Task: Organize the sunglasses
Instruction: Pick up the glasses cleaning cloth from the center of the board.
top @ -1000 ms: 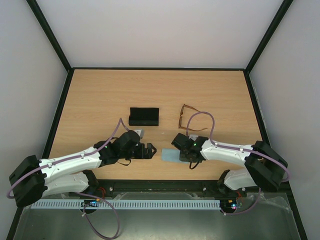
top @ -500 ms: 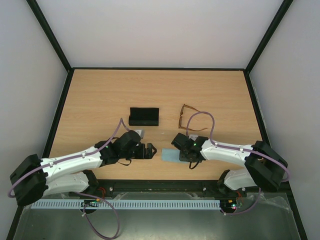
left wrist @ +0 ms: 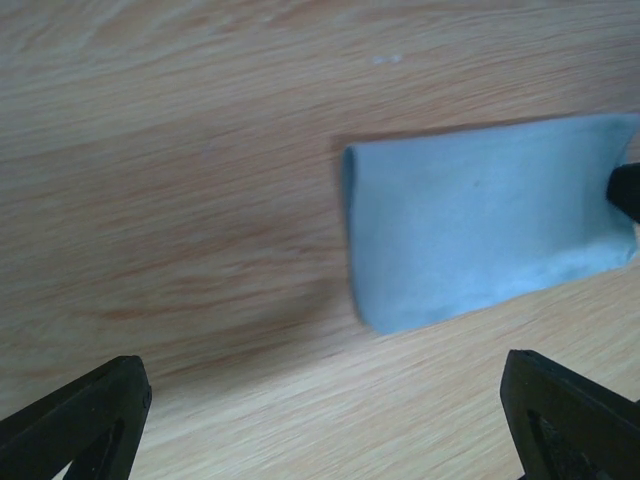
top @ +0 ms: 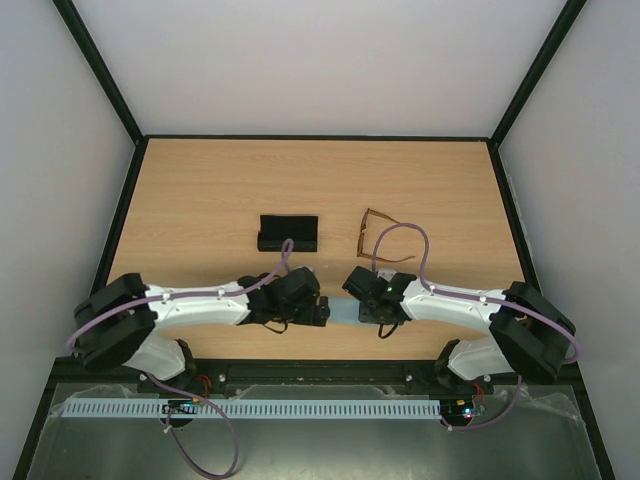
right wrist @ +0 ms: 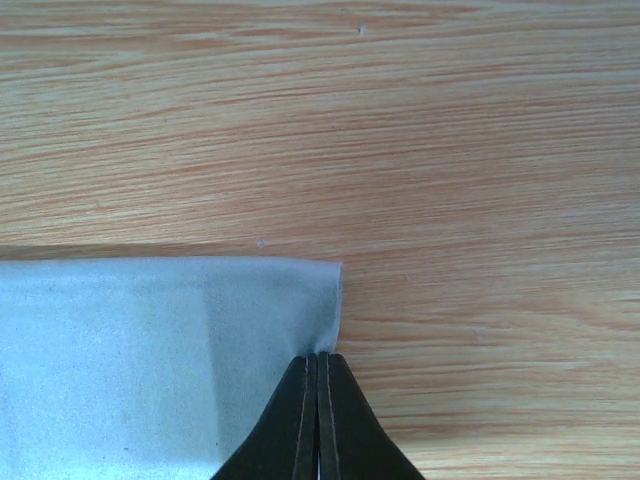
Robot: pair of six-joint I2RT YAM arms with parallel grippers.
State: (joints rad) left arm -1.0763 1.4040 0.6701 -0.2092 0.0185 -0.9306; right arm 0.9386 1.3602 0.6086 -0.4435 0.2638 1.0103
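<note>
The step in hand looks like preparing the light blue cloth [top: 342, 312], not the sunglasses [top: 378, 241] themselves. They lie untouched on the desk [top: 200, 190], on its right half, far of the right tool and just right of the black case [top: 287, 233], with their temple arms apparently unfolded.

The right tool [right wrist: 318, 375] is pressed together on the right edge of the cloth. In its wrist view the 2 fingers meet exactly where the fabric ends, and the edge curls up a little there, so this reads as a pinch on the cloth. The rest of the cloth lies flat on the desk.

The left tool [left wrist: 320, 440] is spread wide and holds nothing. It hovers just left of the cloth, whose left edge sits ahead of the 2 fingers and right of their centre line.

Judged from this, the task is early: the sunglasses are not yet in the case. The next move probably calls for the left tool to travel right and down until its fingers straddle the cloth's free left edge, then close. The fabric is thin and flat, so 1 finger would have to catch the edge low without pushing the cloth into a bunch against the right tool's pinch.
</note>
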